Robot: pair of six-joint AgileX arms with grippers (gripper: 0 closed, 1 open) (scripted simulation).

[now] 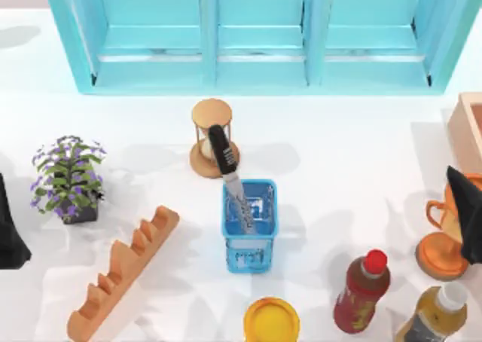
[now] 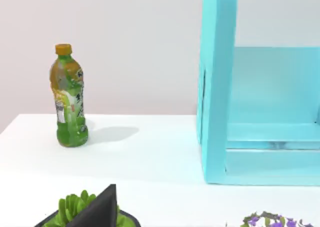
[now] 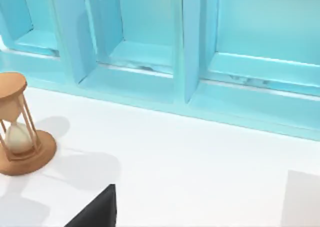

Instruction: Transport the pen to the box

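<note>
Box (image 1: 468, 123) cut off at right edge

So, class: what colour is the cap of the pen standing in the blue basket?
Black; the pen shows best in the top view.

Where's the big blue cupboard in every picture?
Top view: the cabinet stands along the table's far edge, behind the hourglass.
Left wrist view: the cabinet's end wall rises near a green bottle.
Right wrist view: the cabinet's shelves stand behind the hourglass.
Shared landmark: the white table.
</note>
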